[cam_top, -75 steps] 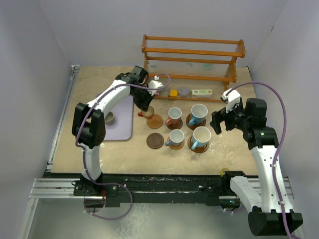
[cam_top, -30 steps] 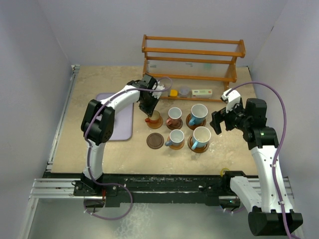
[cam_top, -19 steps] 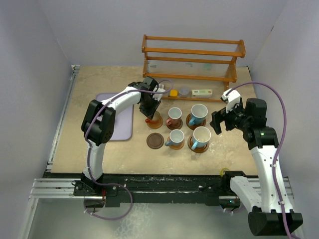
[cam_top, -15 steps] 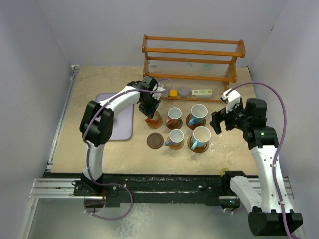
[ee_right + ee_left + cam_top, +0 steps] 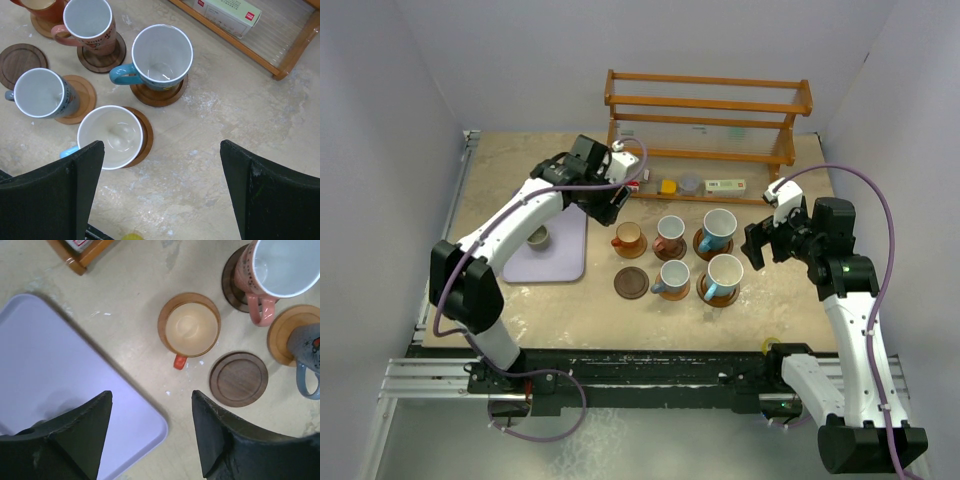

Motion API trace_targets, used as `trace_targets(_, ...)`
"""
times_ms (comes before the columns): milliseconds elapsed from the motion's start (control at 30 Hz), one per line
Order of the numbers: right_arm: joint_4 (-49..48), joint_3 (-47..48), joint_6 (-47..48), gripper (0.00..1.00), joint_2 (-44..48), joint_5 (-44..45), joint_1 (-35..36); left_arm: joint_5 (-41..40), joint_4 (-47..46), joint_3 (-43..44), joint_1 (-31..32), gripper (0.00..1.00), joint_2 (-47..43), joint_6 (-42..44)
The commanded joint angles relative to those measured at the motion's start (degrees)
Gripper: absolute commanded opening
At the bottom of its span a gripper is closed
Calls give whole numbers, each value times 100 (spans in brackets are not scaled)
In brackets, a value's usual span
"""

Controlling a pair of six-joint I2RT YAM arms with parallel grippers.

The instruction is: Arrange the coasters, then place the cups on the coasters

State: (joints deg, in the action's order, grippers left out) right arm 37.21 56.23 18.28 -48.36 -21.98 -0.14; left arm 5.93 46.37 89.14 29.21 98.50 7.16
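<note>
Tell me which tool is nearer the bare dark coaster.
Left. The left tool hangs just behind the bare dark coaster; the right tool hovers farther off to its right, past the cups.

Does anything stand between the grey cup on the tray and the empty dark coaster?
Nothing visible does. Between the grey cup and the empty dark coaster lie only tray and bare table; the orange cup stands farther back, aside.

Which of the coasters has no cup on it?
The dark brown coaster at the group's near-left corner, in front of the orange cup; the other five each carry a cup.
</note>
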Motion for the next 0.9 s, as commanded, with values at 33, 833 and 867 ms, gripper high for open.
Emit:
trace_targets(33, -107, 46, 51, 100, 2, 21, -21, -243, -44, -250, -462, 64, -645, 444)
trace_targets(833, -124, 37, 52, 100, 111, -31, -26, 702, -443, -1109, -3246, 64, -680, 2395)
trace_targets(867, -134, 37, 54, 100, 108, -18, -23, 785, -399, -1052, -3277, 63, -576, 2487)
